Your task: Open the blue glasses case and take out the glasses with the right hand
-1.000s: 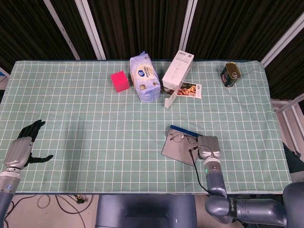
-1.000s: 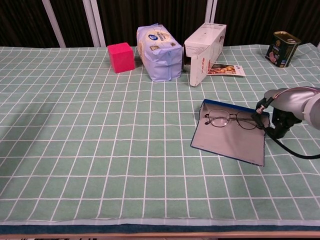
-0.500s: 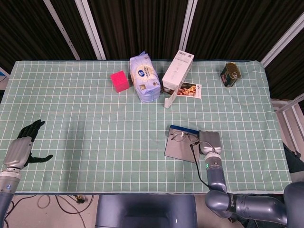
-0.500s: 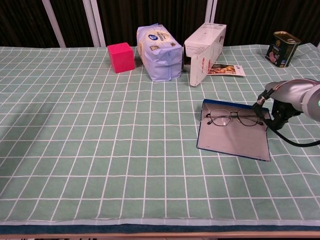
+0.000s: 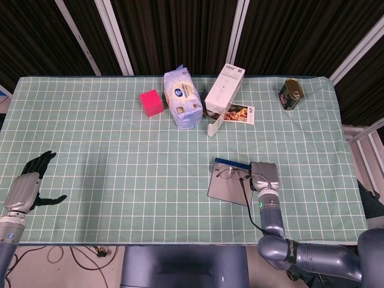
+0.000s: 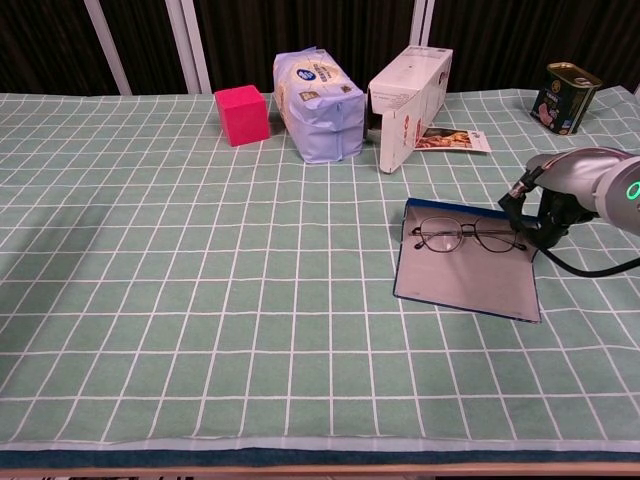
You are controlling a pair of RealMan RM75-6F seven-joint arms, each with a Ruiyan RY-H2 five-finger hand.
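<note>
The blue glasses case [image 5: 227,190] [image 6: 465,282] lies open and flat on the green checked cloth, right of centre. Thin wire-framed glasses [image 5: 230,174] [image 6: 462,237] rest on its grey lining near the far edge. My right hand [image 5: 264,176] [image 6: 562,188] sits at the case's right side, its dark fingers [image 6: 527,222] at the right end of the glasses. Whether they pinch the frame is hidden. My left hand [image 5: 27,183] hovers at the far left edge, fingers spread and holding nothing.
Along the back stand a pink cube [image 5: 151,102], a pale blue tissue pack [image 5: 183,99], a tipped white box [image 5: 224,90] with a leaflet [image 5: 240,113] and a green can [image 5: 291,94]. A black cable loops from my right wrist.
One second ago the case lay turned at an angle; it has since swung square and shifted slightly right. My right hand has drawn a little farther from me. The left hand has not moved.
</note>
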